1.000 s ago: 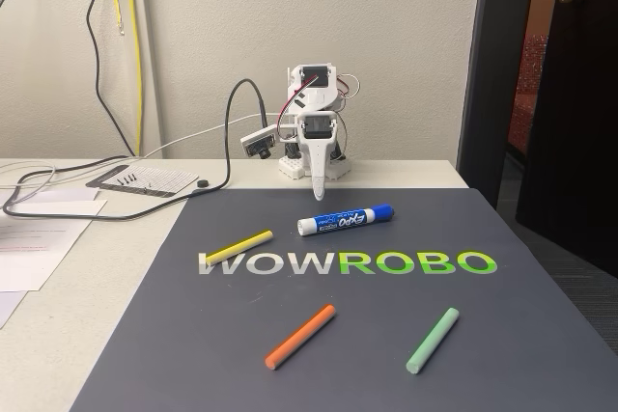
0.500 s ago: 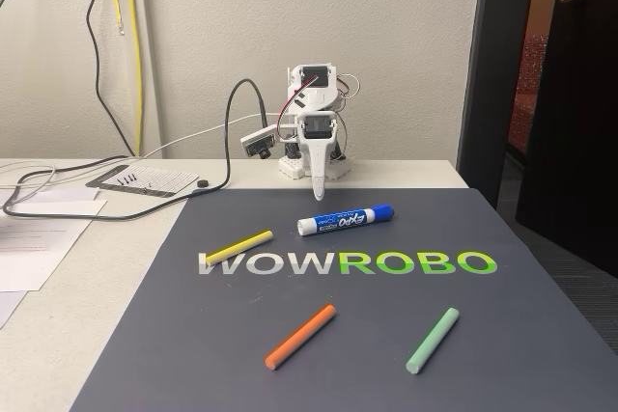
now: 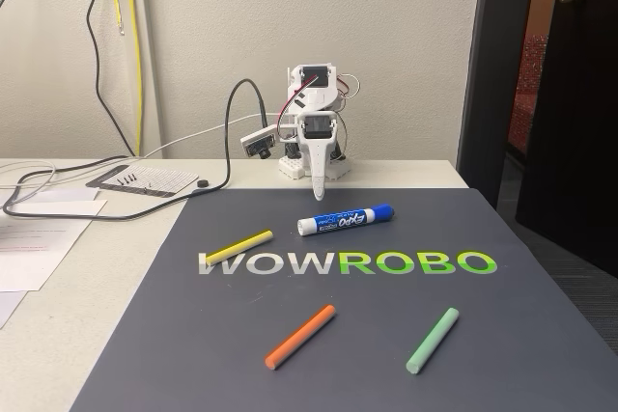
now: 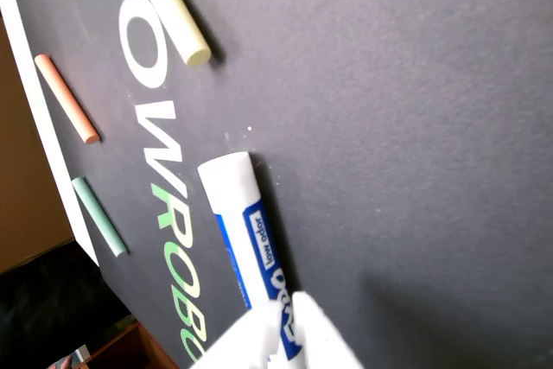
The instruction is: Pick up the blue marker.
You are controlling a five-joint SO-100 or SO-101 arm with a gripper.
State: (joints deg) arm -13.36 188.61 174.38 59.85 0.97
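Note:
The blue marker (image 3: pixel 345 220), white-barrelled with white EXPO lettering on a blue label and a blue cap, lies flat on the dark mat (image 3: pixel 386 306), its cap to the right in the fixed view. The folded white arm stands behind it at the mat's back edge. Its gripper (image 3: pixel 318 194) slants down, shut and holding nothing, its tip a little behind the marker's white end and apart from it. In the wrist view the marker (image 4: pixel 246 222) runs down toward the gripper (image 4: pixel 287 310) at the bottom edge, which hides its lower part.
On the mat lie a yellow stick (image 3: pixel 238 246), an orange stick (image 3: pixel 300 336) and a green stick (image 3: pixel 432 340), all nearer the camera than the marker. Cables (image 3: pixel 116 195) and papers (image 3: pixel 43 233) cover the table's left. A dark door (image 3: pixel 570 103) stands at the right.

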